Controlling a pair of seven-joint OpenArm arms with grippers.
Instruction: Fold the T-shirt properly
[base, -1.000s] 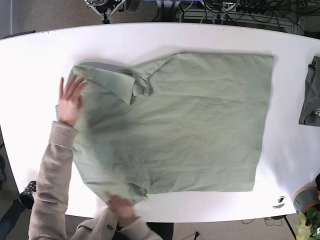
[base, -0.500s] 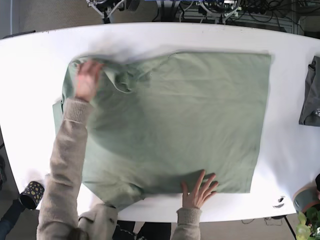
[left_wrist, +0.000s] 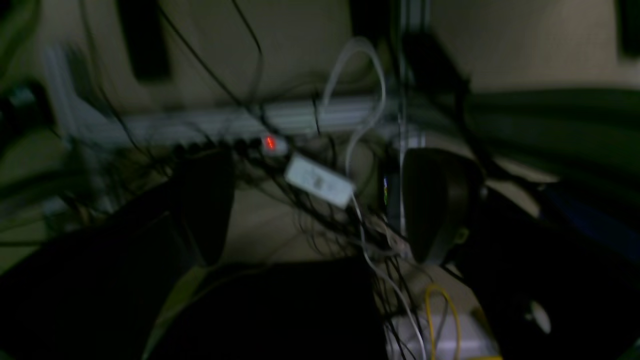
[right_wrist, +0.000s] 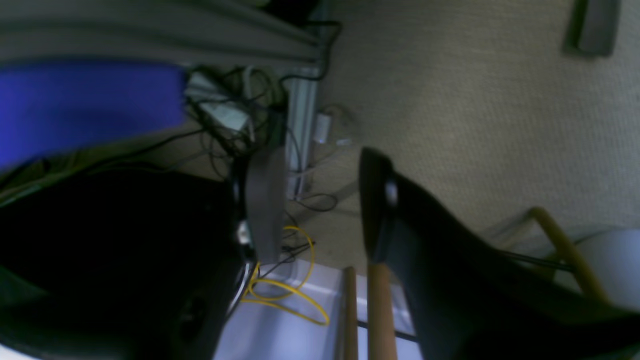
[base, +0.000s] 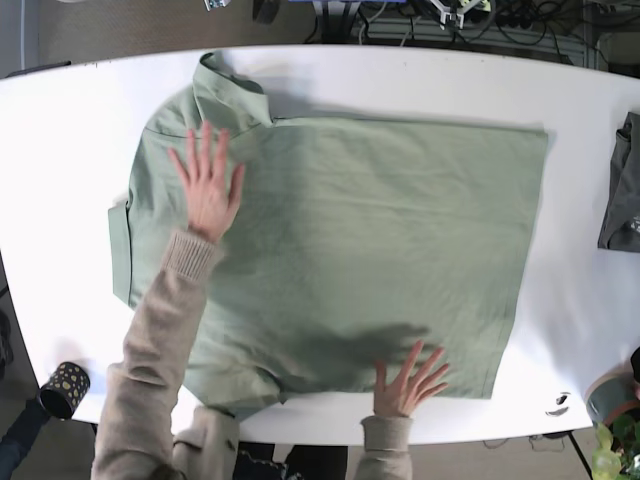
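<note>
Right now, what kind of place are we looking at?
Probably a robotics lab or workshop: a white table holding a green T-shirt, tangled cables with a power strip on carpet underneath, and robot grippers pointing floorward.

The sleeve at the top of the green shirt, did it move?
Yes. The sleeve of the sage-green cotton T-shirt got flipped out toward the white table's far edge.
</note>
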